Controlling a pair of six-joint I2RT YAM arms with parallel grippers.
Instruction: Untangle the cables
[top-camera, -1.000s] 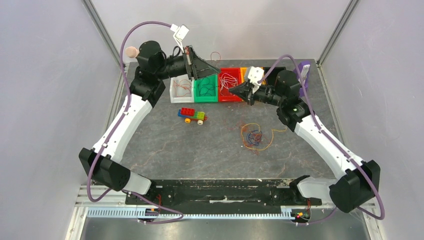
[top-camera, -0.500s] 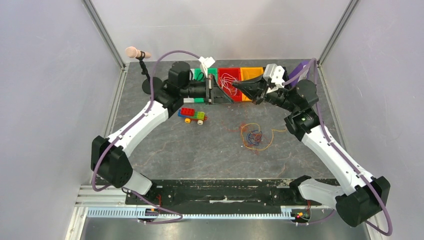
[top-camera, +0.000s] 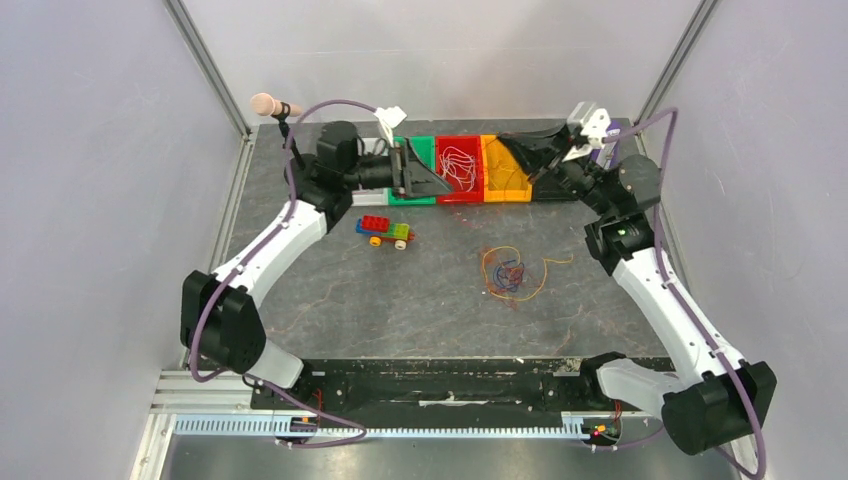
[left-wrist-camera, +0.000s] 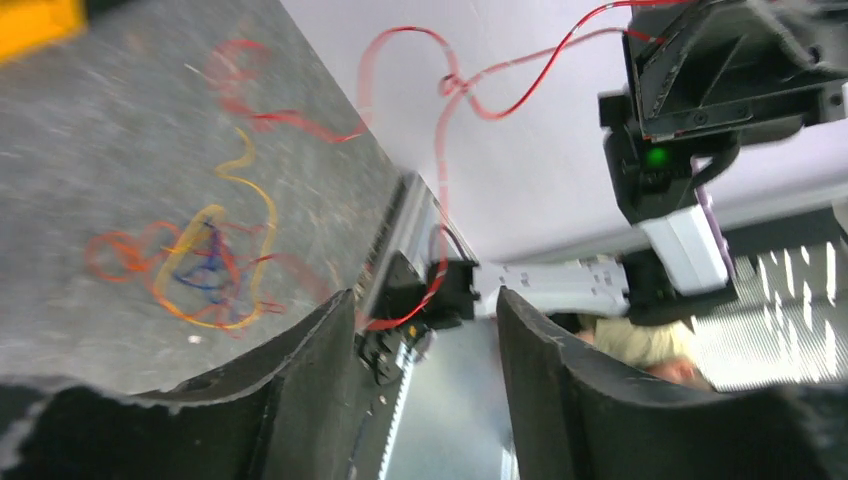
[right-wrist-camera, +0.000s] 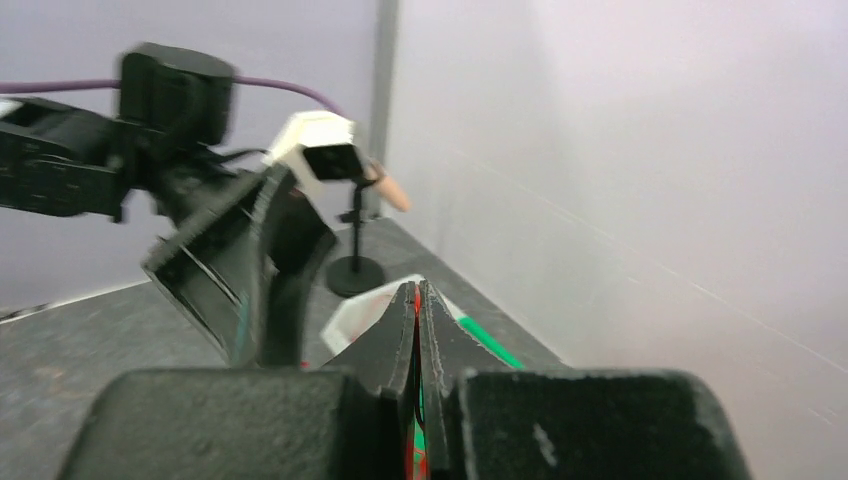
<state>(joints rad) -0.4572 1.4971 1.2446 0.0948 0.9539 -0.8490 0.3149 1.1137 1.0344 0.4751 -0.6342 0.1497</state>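
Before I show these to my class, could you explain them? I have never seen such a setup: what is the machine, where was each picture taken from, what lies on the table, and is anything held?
It is a robot: two arms bolted at the near edge of a table, each ending in a two-finger gripper. One picture looks down from above; the other two come from a camera on each wrist, so that arm's own fingers show. On the table lie a tangle of thin coloured cables, a toy brick car and, at the back, a row of coloured bins. The right gripper is shut, apparently pinching a red cable that stretches through the air. The left gripper is open and seems to hold nothing.
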